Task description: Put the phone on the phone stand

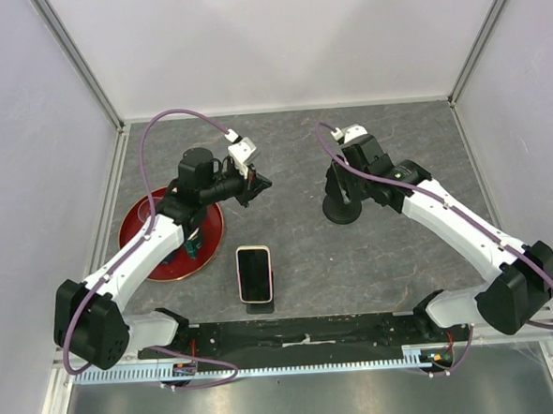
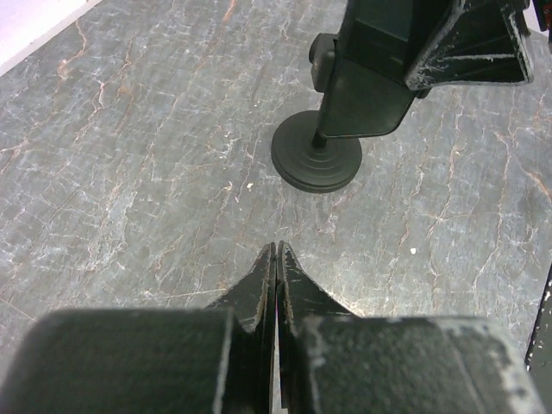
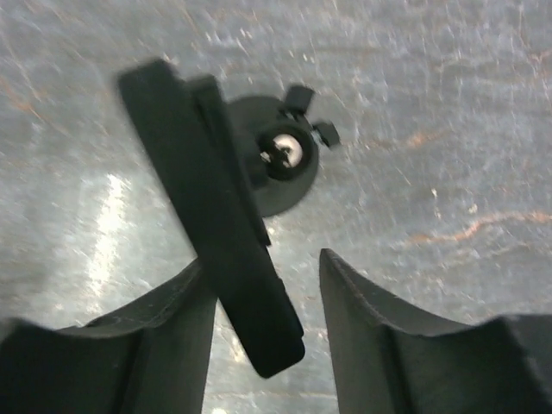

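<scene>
Phone flat on a black support, not yet on the stand.
Red plate sits far left. Left hand is pinched together and empty, hovering farther from the arm bases than the phone, well apart from it. The phone lies screen-up near the front edge. Phone stand is upright, right of centre. Right hand has fingers apart, straddling its cradle plate, probably to brace it.

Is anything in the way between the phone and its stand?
Nothing lies on the table between the phone and stand, but the right gripper straddles the stand's holder plate, crowding that spot.
</scene>
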Robot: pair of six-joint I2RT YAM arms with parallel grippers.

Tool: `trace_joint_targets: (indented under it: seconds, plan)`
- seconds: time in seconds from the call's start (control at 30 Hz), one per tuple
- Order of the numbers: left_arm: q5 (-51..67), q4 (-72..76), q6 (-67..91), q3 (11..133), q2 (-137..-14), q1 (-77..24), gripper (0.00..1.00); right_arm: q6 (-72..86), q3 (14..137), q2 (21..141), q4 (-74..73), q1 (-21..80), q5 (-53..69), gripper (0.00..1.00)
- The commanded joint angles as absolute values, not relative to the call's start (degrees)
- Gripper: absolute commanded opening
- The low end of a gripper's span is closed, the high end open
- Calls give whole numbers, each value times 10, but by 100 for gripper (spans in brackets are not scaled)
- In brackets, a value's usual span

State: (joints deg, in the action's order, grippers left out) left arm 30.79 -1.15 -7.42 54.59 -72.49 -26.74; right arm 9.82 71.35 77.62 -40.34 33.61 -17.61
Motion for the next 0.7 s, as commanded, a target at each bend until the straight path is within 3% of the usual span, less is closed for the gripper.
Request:
trace_joint_targets:
  seconds: [0.0,0.23,0.43,0.57,0.67]
  plan:
    - [340,19,-54,569,-731,-263,2,100,695,744,-446,316,-156,58]
    - [382,41,-40,573,-758,-262,2,42,650,710,-350,282,-19,74]
    - [422,75,-29,562,-765,-256,2,8,574,679,-207,266,61,73]
    - [458,95,-12,562,-779,-249,2,5,524,658,-123,259,76,66]
    - [464,99,-11,562,-787,-247,2,8,505,657,-98,253,76,48]
